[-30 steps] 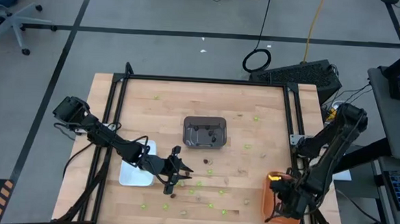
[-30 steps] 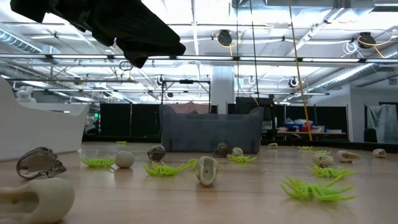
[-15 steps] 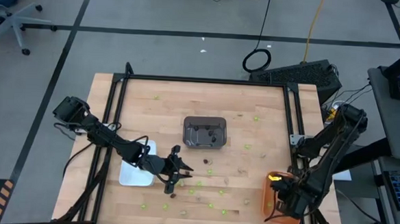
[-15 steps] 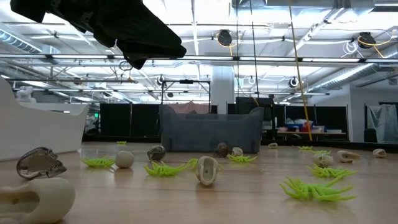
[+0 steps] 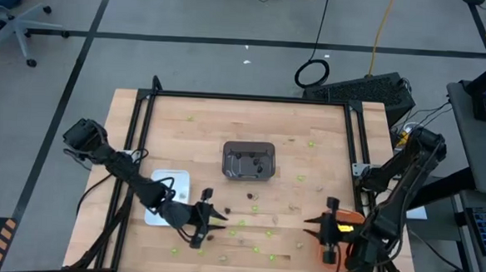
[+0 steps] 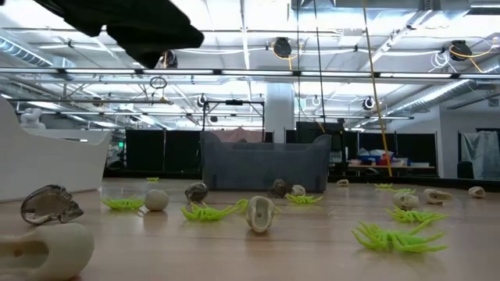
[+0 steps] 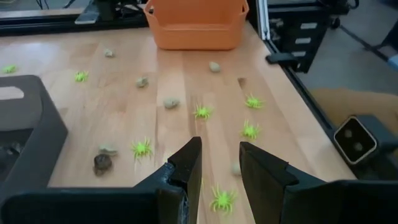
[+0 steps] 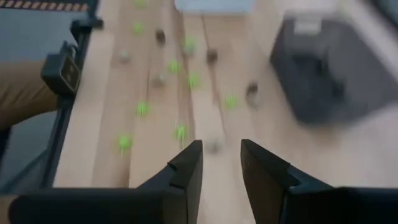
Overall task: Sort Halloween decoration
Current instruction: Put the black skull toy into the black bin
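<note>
The Halloween decoration lies scattered over the near half of the wooden table: lime-green spiders [image 7: 222,199] [image 5: 258,250], dark pieces [image 7: 102,163] and pale tan pieces [image 7: 171,102] [image 6: 260,214], each resting on the wood. My left gripper [image 7: 219,168] [image 5: 206,228] hovers open above the pieces, just right of the white tray [image 5: 169,200], with nothing between its fingers. My right gripper [image 8: 221,165] [image 5: 317,227] is open and empty, raised above the orange tray's [image 5: 349,216] left edge and pointing toward the table's middle.
A dark grey tray [image 5: 248,161] stands in the table's middle, with small dark pieces inside. The orange tray [image 7: 196,25] sits at the near right corner, partly under my right arm. A black frame rail [image 5: 355,150] borders the table.
My right gripper has risen out of the orange tray and turned from pointing down into it to pointing across the table toward the left. My left gripper has swung a little toward the table's near edge, staying above the pieces. No decoration has moved.
</note>
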Motion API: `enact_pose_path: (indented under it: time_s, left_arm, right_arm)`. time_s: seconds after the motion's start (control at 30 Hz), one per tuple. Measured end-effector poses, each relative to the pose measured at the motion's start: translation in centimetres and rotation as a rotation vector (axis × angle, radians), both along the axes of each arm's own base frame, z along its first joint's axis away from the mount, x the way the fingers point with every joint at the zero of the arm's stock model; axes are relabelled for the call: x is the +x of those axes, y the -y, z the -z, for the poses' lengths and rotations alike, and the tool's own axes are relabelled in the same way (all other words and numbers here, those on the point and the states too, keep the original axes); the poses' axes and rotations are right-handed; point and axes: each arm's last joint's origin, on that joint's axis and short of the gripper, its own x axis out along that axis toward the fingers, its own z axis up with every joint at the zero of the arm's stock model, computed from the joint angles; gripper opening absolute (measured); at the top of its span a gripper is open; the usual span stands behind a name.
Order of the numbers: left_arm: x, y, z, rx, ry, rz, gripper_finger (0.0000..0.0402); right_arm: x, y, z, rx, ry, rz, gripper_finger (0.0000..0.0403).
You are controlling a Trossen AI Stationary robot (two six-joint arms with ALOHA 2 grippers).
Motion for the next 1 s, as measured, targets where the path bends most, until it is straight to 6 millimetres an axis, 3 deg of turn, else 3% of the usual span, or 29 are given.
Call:
enact_pose_path:
  time_s: [0.1, 0.3, 0.43, 1.0]
  left_arm:
    - [0.0, 0.3, -0.1, 0.002, -0.036, -0.007, 0.0113]
    - [1.8, 1.4, -3.2, 0.036, -0.077, -0.052, 0.0113]
    - [2.6, 1.8, -3.5, 0.073, -0.136, -0.063, 0.0113]
    - [3.7, 1.7, 1.0, 0.082, -0.292, -0.130, 0.0113]
  right_arm:
    - [1.0, -0.6, 0.0, -0.067, 0.038, -0.066, 0.0094]
    - [3.7, -1.3, 0.9, -0.133, 0.076, -0.096, 0.0094]
    - [5.4, -1.3, 2.2, -0.196, 0.058, -0.092, 0.0094]
    - [10.8, -0.4, 6.8, -0.341, -0.034, -0.104, 0.0094]
